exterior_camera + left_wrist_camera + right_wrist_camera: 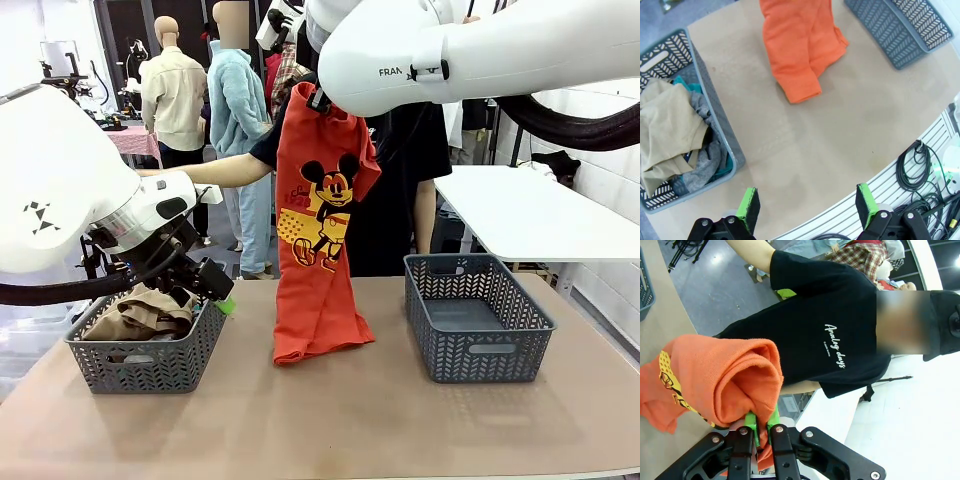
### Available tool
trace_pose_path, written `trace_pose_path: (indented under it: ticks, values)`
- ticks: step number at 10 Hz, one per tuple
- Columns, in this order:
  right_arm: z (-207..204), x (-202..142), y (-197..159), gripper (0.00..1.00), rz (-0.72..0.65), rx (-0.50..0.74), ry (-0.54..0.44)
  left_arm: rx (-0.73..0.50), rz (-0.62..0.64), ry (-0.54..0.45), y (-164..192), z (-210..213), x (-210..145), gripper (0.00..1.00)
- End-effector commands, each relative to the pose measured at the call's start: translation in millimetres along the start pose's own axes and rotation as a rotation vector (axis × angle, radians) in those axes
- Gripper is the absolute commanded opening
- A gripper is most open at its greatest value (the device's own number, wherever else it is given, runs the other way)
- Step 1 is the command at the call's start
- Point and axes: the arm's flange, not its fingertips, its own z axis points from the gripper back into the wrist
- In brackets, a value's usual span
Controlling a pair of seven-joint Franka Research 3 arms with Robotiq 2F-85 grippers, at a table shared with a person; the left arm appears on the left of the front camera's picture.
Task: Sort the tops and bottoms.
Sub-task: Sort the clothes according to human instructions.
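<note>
An orange top (320, 230) with a cartoon mouse print hangs from my right gripper (320, 101), which is shut on its upper edge; its hem rests on the table (340, 420). In the right wrist view the green pads (754, 425) pinch the orange cloth (730, 380). The left grey basket (150, 362) holds a khaki-tan garment (145, 315); the left wrist view shows it (667, 130) lying over grey cloth (702, 160) and a bit of teal (687, 85). My left gripper (807, 205) is open above the table beside that basket, with nothing between its fingers. The orange hem (802, 55) lies beyond it.
A second grey basket (475, 318) stands at the right of the table with nothing showing inside. A person in a black T-shirt (825, 335) stands at the far side behind the orange top, one arm (215, 172) stretched to the left. Cables (920, 170) hang at the near edge.
</note>
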Motion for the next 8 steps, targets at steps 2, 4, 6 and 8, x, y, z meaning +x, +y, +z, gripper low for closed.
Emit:
trace_pose_path:
  ticks: [2,4,6,8]
  values:
    - [2.9,-0.2,-2.7,0.0,0.001,-0.011,-0.001,-0.006,0.001,0.003,0.0,-0.3,-1.4,1.0]
    - [2.9,-0.2,-2.7,0.0,0.001,-0.011,-0.001,-0.006,0.001,0.003,0.0,-0.3,-1.4,1.0]
    - [2.9,-0.2,-2.7,0.0,0.001,-0.011,-0.001,-0.006,0.001,0.003,0.0,-0.3,-1.4,1.0]
    - [2.9,-0.2,-2.7,0.0,0.001,-0.011,-0.001,-0.006,0.001,0.003,0.0,-0.3,-1.4,1.0]
